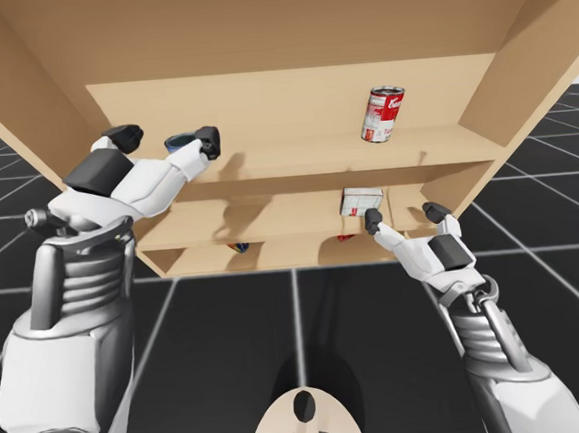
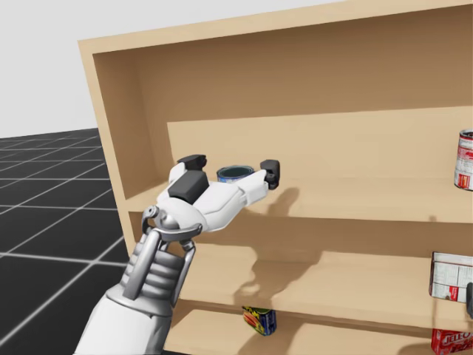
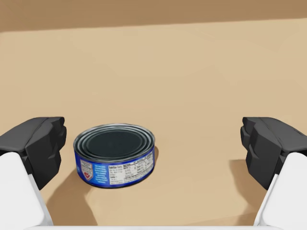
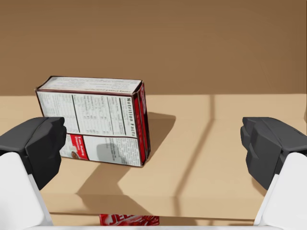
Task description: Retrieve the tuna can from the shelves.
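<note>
The tuna can (image 3: 115, 154), flat and blue with a dark lid, stands on the upper shelf board (image 1: 295, 160) toward its left end. My left gripper (image 3: 153, 148) is open short of it; the can sits beyond the wide-spread fingers, closer to one pad (image 3: 41, 146), touching neither. The high view shows the same can (image 1: 178, 142) beyond my left gripper (image 1: 166, 139), and the head view has the can (image 2: 235, 174) beyond the fingers of that gripper (image 2: 233, 165). My right gripper (image 1: 403, 216) hangs open in front of the middle shelf, empty.
A red-and-white can (image 1: 384, 114) stands at the upper shelf's right. A white box with a red side (image 4: 93, 120) rests on the middle shelf ahead of my right gripper (image 4: 153, 148). On the bottom shelf are a red box (image 2: 451, 340) and a colourful can (image 2: 259, 320).
</note>
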Controlling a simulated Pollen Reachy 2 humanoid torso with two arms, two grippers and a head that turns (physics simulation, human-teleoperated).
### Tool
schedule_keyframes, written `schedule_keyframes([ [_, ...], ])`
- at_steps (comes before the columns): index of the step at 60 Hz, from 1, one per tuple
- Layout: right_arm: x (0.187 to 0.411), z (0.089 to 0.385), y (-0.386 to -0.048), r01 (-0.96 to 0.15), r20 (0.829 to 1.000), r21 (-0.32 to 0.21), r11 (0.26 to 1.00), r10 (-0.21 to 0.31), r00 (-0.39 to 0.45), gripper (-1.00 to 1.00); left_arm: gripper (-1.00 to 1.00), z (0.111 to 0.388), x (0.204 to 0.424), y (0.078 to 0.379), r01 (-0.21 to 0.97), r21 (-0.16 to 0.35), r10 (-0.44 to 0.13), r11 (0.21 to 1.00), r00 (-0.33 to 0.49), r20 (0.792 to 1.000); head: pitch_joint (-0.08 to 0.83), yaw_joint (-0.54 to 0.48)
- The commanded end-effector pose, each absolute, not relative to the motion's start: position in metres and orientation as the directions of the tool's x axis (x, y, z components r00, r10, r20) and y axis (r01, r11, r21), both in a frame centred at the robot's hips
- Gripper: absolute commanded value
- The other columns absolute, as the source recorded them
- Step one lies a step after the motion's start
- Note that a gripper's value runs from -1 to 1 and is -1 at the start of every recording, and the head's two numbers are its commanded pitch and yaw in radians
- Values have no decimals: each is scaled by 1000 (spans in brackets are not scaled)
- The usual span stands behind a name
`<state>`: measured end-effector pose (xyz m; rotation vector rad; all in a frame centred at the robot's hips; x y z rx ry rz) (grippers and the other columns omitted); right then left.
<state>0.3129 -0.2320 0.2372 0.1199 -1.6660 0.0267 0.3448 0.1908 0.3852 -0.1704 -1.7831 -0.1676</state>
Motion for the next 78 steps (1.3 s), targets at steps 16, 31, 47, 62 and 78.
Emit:
schedule_keyframes([
  [16,313,236,-232,-92,993,64,994,-73,-92,-1000,-1000,372,400,184,9,6,-7,1000,116,993,187,307],
  [31,314,235,-232,-92,993,66,994,-74,-90,-1000,839,366,402,179,24,8,-12,1000,167,986,199,310],
  [47,315,234,-232,-90,993,67,994,-74,-88,-1000,1000,368,401,179,36,8,-14,999,152,988,207,311],
  [62,316,234,-233,-90,993,66,994,-74,-90,-1000,1000,387,395,182,57,5,-7,998,34,999,210,310],
  [78,315,234,-233,-85,993,66,994,-74,-93,-1000,1000,406,362,185,51,25,-22,998,-66,998,213,310],
])
